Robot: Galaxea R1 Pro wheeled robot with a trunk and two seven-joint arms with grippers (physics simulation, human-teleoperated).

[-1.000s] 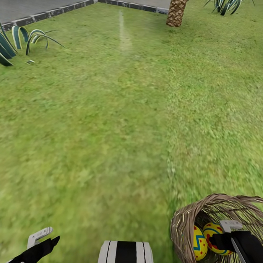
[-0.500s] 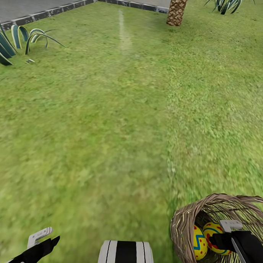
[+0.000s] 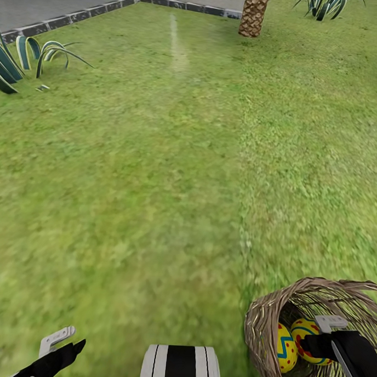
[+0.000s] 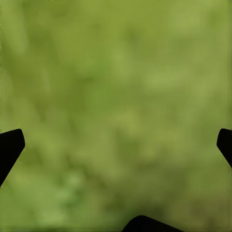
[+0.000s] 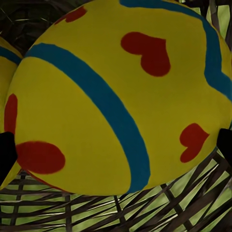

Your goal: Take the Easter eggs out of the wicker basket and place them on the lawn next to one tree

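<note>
Yellow Easter egg [image 5: 121,96] with blue bands, red marks, between spread right claw [image 5: 116,145] tips inside wicker basket [image 3: 270,318]; left claw [image 4: 116,145] spread over lawn [image 3: 156,181].

Left pincer [image 3: 56,339] lower left of head view, fingers spread wide; right pincer [image 3: 328,324] lower right, fingers parted.

Palm trunk [image 3: 253,16], scaly brown, stood at 12 o'clock, far edge of view. Spiky striped plant [image 3: 24,58] sat at 10 o'clock; a second spiky plant [image 3: 325,7] at 1 o'clock, just beside the palm. Grey paving [image 3: 48,1] with dark stone edging [image 3: 81,16] ran from 10 to 12 o'clock.
</note>
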